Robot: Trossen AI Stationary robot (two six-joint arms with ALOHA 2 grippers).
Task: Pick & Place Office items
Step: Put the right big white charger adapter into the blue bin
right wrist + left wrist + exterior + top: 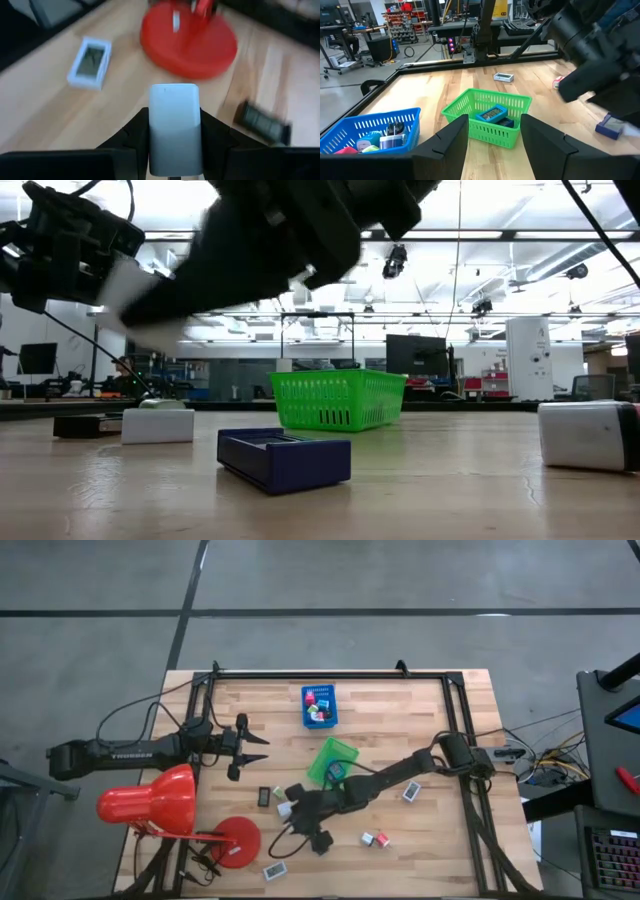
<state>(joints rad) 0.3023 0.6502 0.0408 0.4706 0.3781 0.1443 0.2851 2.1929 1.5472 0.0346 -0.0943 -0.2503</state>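
Two arms at one wooden counter (420, 840). Right gripper (175, 131), above the counter's middle, pinches a white flat rectangular piece (175, 125) across its narrow sides, lifted clear of the wood. Judged light, rigid and smooth-cased, so likely to slip; best held as here, on its long flat edges near mid-length.

Left gripper (494, 132), near the left edge, hangs spread and empty, facing the green tray (487, 120).

Other office items: some inside the green tray, more in the blue tray (319, 705) toward the far edge, several loose on the counter, including a white-framed piece (90, 62) beside the red lamp base (187, 40) and a dark grey piece (262, 121).
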